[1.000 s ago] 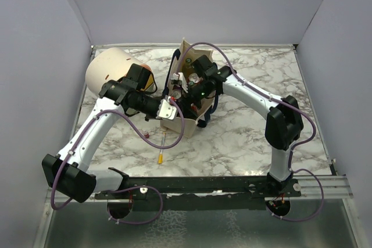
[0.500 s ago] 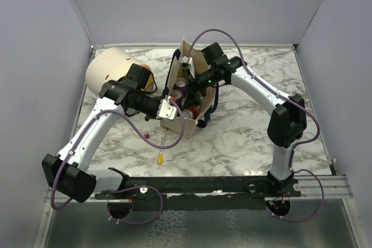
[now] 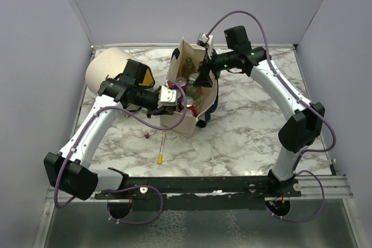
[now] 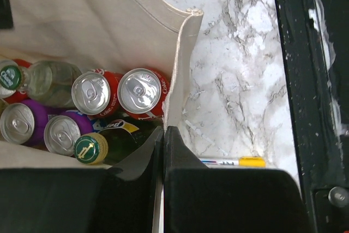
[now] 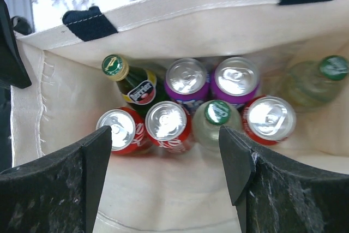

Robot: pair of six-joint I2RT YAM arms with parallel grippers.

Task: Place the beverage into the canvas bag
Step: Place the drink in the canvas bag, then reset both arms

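Your left tool is pinching the rim of the canvas bag, which stands upright in the middle of the counter. Your right tool hangs spread above the bag's open mouth. 5 cans and 3 bottles stand inside.

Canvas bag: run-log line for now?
bag: upright, cans and bottles inside | left jaws: shut on bag rim | right jaws: open, empty, above bag
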